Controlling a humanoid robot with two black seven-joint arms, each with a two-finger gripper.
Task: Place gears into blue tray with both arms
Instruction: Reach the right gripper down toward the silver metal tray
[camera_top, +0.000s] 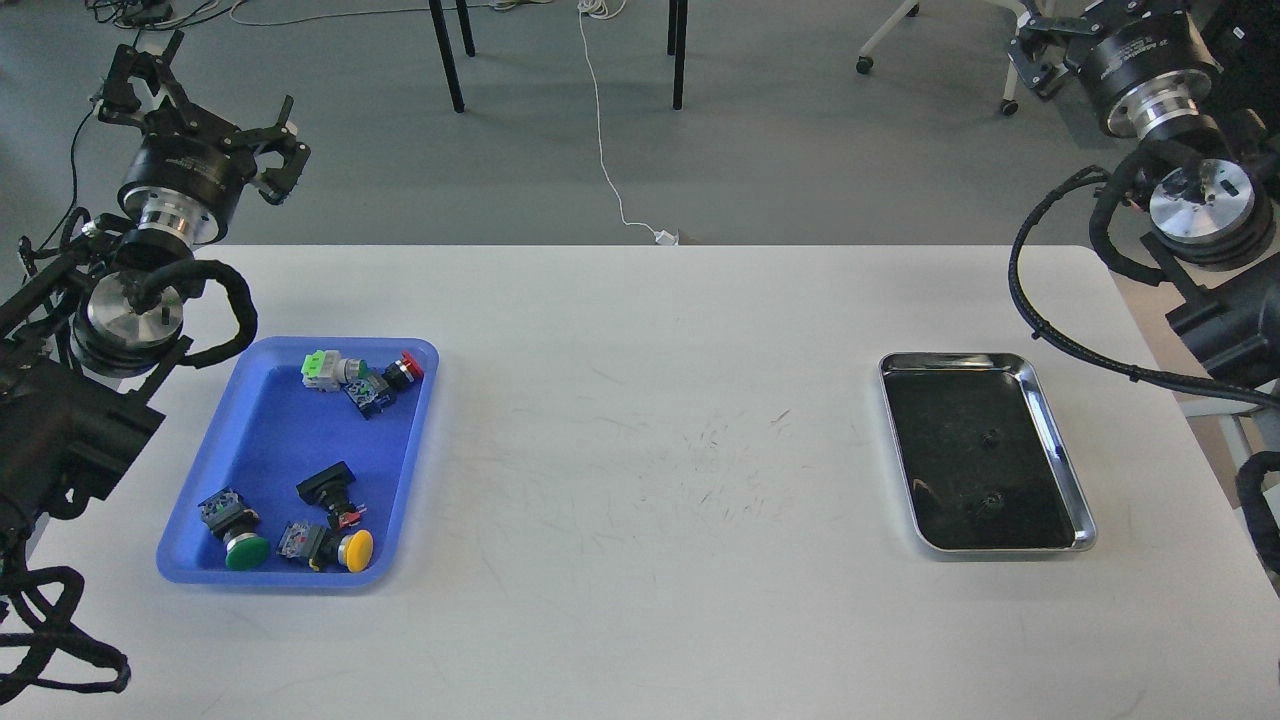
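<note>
Head view: you are looking down at a white table (640, 600), and every place below is given relative to the blue tray (262, 430).
Blue tray: it is lying flat at the table's left side, its long axis running away from you.
Push-buttons, near end: a green-capped switch (236, 538), a yellow-capped switch (330, 546) and a black one (330, 490) are lying inside the blue tray by its near rim.
Push-buttons, far end: a switch with a light green body (330, 369) and a red-capped switch (390, 380) are lying in the tray's far right corner, touching each other.
Steel tray: the shiny tray with a dark bottom (1050, 430) is sitting well apart from the blue tray, across the table to its right.
Steel tray's floor: it is empty, with only two faint dark marks on it, a nearer one (989, 503) and a farther one (991, 437), both far to the right of the blue tray and outside it.
Left gripper (205, 110): it is hanging beyond the blue tray's far left corner, off the table's far edge, fingers spread and gripping nothing.
Right gripper (1040, 45): it is hanging far to the right of the blue tray, past the steel tray, at the picture's top edge; you cannot tell how its fingers stand.
</note>
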